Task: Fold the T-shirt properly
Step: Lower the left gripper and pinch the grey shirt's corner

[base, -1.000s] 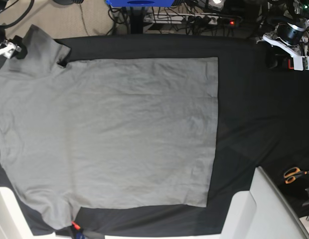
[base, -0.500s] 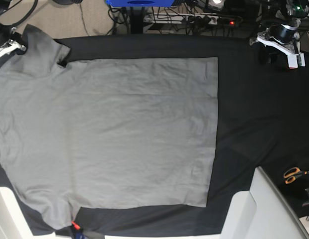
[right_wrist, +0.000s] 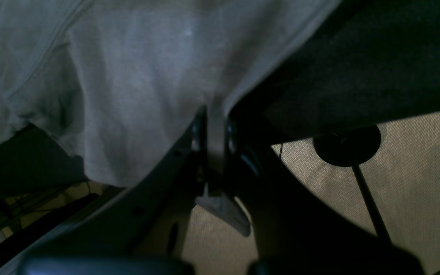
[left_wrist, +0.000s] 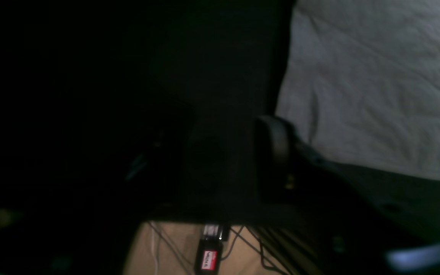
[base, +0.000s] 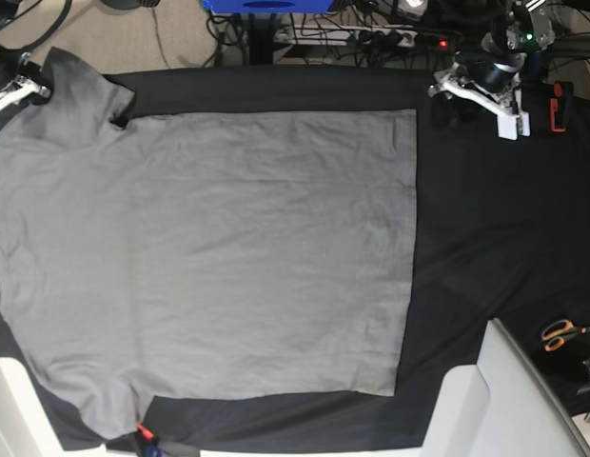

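T-shirt lies flat on the black-clothed surface; soft, light, limp, so it will drape and crease — take it by hem or sleeve edges, not mid-panel. Right gripper jaws are clamped on a sleeve edge; left gripper hangs off the hem corner (jaws' state unclear, wrist view too dark)
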Robot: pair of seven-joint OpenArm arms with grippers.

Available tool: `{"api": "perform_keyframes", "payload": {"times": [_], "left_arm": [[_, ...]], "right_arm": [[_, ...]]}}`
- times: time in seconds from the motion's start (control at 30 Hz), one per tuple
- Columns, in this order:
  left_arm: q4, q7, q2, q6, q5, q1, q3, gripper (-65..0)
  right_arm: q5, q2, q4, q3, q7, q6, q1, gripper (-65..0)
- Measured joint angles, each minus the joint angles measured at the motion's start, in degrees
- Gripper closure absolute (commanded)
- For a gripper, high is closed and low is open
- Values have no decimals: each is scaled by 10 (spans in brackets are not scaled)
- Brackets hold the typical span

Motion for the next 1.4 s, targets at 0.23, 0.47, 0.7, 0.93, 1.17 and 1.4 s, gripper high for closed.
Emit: {"api": "perform_keyframes", "payload": {"times": [0.23,0.47,0.7,0.93,1.17,1.4], "left_arm": [[-45,-7,10,0,-2,-25,7,-359],[-52,-19,16,-4,-10,-36,66,-359],[-69,-38,34,-8,-19,-39,84,-359],[-93,-53,45,-19,-32,-49,88,-331],[-100,-35,47,-13,-24,-52,84,-39],[-98,-35,49,-10,-24,-52,88,0]], "right_arm": [[0,1,0,0,0,0,0,-6],[0,1,0,-1,0,0,0,-6],[0,1,0,-1,0,0,0,-6],[0,1,0,-1,0,0,0,-6],[0,1,0,-1,0,0,0,-6],[-7,8,5,-35,4,-2,-2,-6]]}}
